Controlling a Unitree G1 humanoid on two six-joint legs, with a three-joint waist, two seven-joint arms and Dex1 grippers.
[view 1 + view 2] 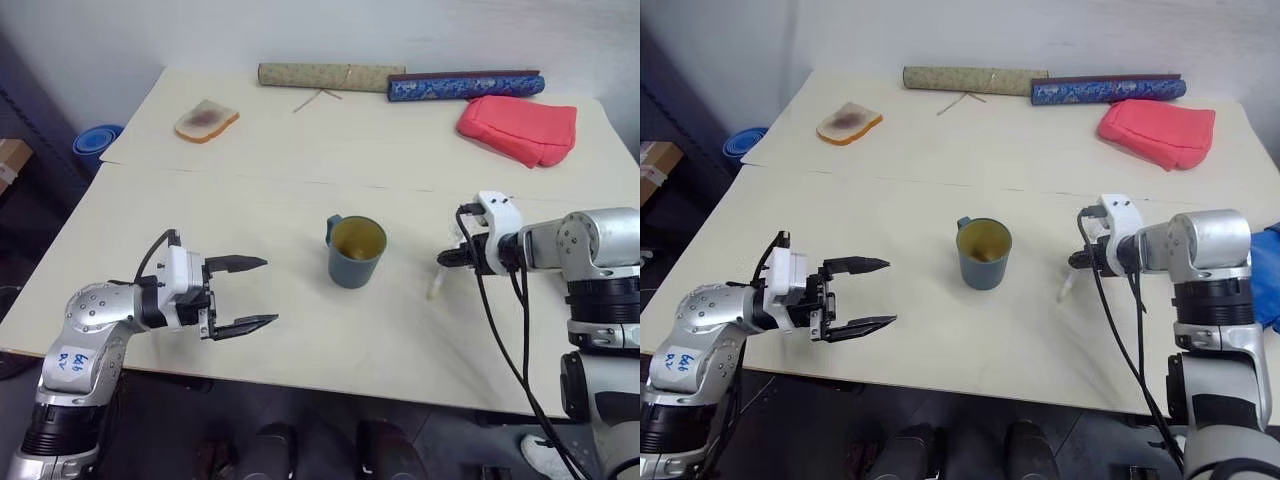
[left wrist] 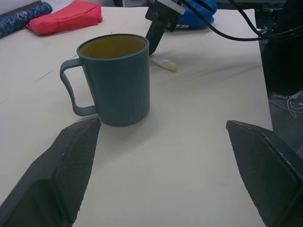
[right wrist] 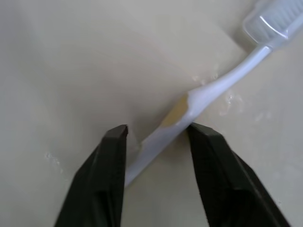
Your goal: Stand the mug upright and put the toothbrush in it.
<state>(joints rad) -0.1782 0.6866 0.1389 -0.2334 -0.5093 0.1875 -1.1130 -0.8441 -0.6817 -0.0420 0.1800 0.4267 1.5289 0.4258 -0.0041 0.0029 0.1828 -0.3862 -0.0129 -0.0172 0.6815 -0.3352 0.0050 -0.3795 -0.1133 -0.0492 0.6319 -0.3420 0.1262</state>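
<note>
Here the mug (image 1: 356, 251) stood upright near the middle of the desk (image 1: 300, 330), mouth up, so the first step appeared done. The toothbrush (image 3: 199, 97) lay flat on the desk to the mug's right. The right hand (image 3: 158, 135) straddled its handle, fingers narrowed on either side, seemingly to pinch it; whether they already gripped could not be told. The left hand (image 1: 245, 295) waited spread wide, level, facing the mug but apart from it, probably ready to steady it.
</note>
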